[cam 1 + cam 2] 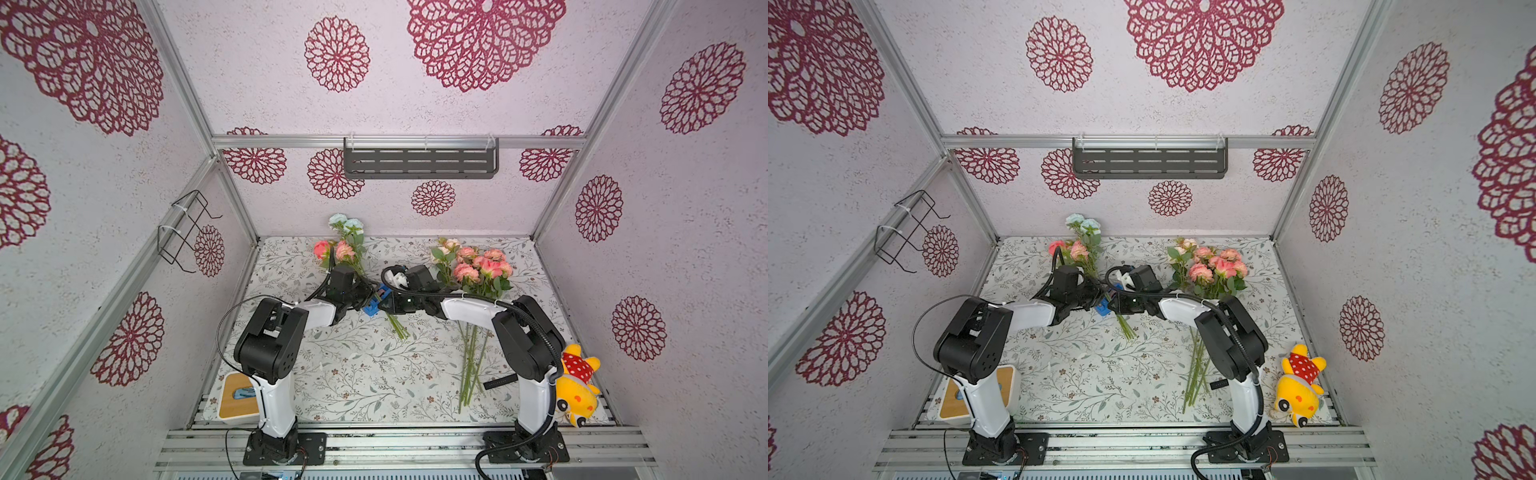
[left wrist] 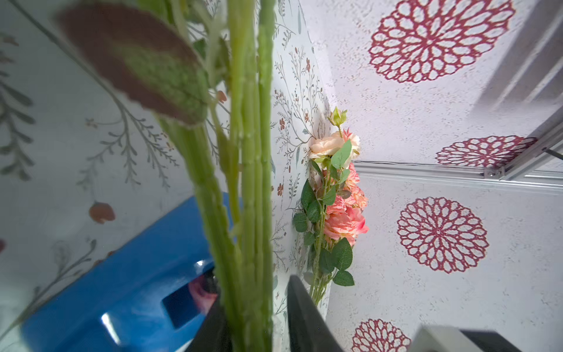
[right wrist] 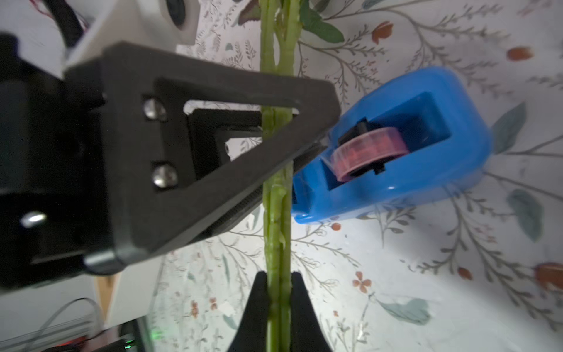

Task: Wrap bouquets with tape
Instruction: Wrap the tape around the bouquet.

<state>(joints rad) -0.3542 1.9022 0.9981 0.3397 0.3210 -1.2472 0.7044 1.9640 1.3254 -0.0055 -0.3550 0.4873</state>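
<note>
- The blue-bloom bouquet [image 1: 348, 249] is held up left of centre above the floral tablecloth [image 1: 353, 374]. Its blooms are at the far side and its stems [image 3: 277, 213] slant toward the near right.
- Both grippers meet on these stems at mid-table.
- The right gripper [image 3: 278, 292] pinches the stem bundle, with a fingertip pressed against each side. I judge this keeps the loose stems gathered as one bundle and steady for taping.
- The left gripper [image 2: 256, 317] stands around the same stems, a little nearer the blooms. Its fingers are slightly apart: one touches the stems, and a sliver of cloth shows between the stems and the other. It looks like a loose guide, not a grip.
- The tape dispenser [image 3: 457, 158] sits on the cloth just beside the stems, between the two arms. Its cutter end faces the stems, probably so the tape's free end is in reach.
- I cannot tell whether any tape is on the stems.
- The stems are thin, ribbed green plastic with knobbly joints. The leaves are serrated fabric and the blooms are ruffled.
- The dispenser is glossy moulded plastic, rounded like a boat. It holds a pinkish translucent roll [image 3: 368, 149] on a black hub.
- The gripper fingers are matte black open triangles.
- The second bouquet [image 1: 478, 266] lies to the right with its stems fanned loose toward the near edge, untouched.
</note>
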